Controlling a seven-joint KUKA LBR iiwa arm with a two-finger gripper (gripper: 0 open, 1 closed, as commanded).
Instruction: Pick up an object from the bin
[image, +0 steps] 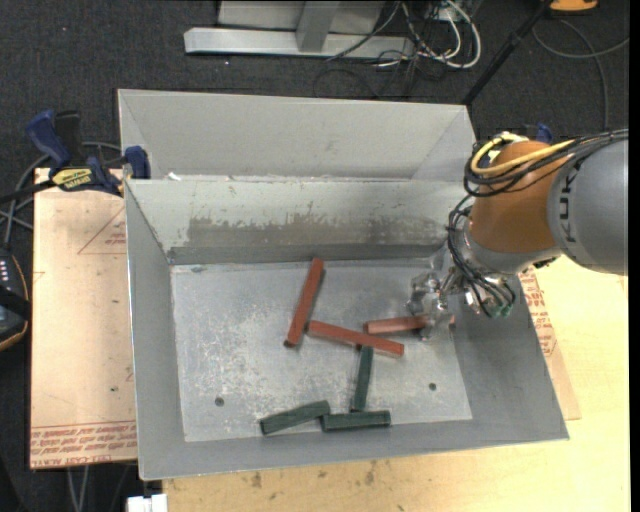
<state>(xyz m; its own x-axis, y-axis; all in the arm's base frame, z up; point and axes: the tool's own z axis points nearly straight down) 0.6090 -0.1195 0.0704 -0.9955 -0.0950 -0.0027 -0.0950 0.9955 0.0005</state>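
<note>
Orange-covered wrist (510, 215), pincer (432, 308) at end of short reddish stick (393, 325), opening cannot be told

Arm (590, 205) cut off at right, short reddish bar (392, 326) — right end hidden under the hand (433, 308)

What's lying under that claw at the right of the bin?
A short reddish stick reaches under the claw. Its right end is covered by the claw, so that part cannot be seen.

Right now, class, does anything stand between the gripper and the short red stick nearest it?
Nothing visible does. The gripper sits at the right end of the short red stick. A longer red stick lies by its far end.
</note>
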